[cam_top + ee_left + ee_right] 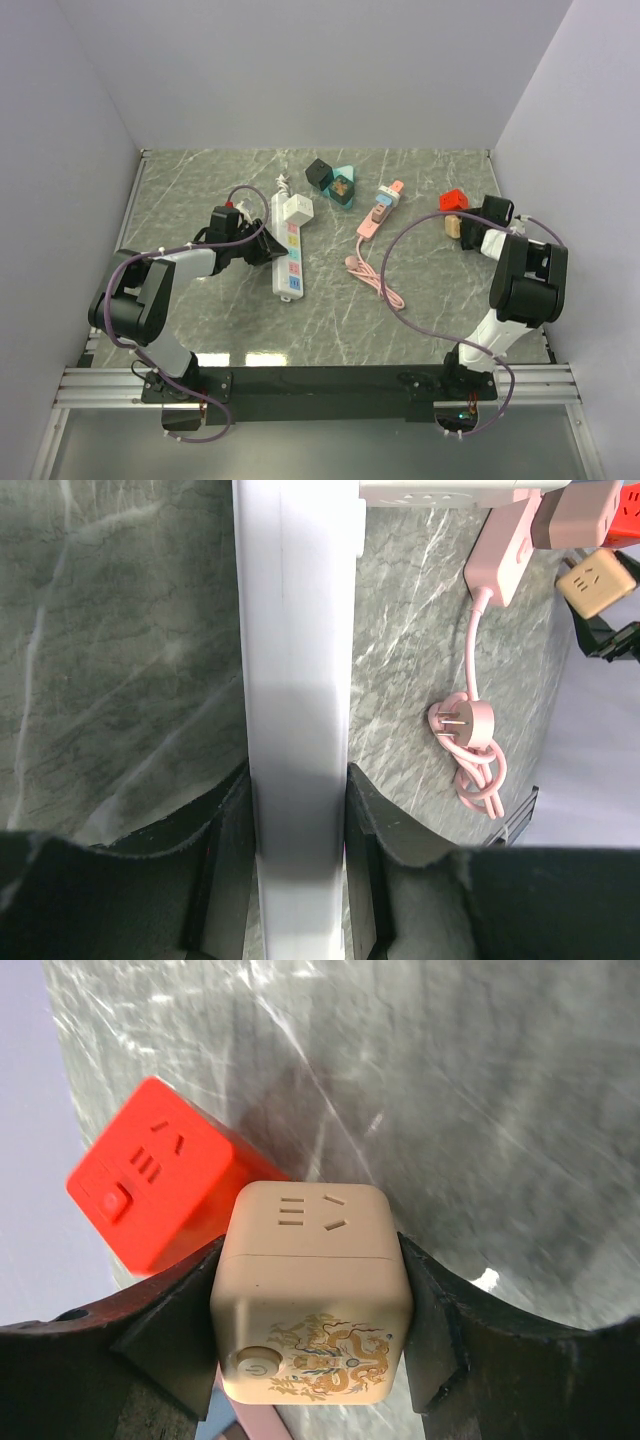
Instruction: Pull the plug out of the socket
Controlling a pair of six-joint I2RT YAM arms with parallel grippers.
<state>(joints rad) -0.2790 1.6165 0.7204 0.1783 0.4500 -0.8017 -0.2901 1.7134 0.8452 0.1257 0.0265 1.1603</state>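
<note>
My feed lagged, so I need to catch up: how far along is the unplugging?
Both grasps look made: the left hand is shut on the white power strip, and the right hand is shut on the beige cube socket beside the red cube. In hand: holding both, the beige cube already off the strip. Left: the white plug sits on the strip's far end in the top view, but the beige cube only has to be let go.

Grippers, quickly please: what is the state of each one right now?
Left gripper: shut on the white power strip.
Right gripper: shut on the beige cube socket.
</note>
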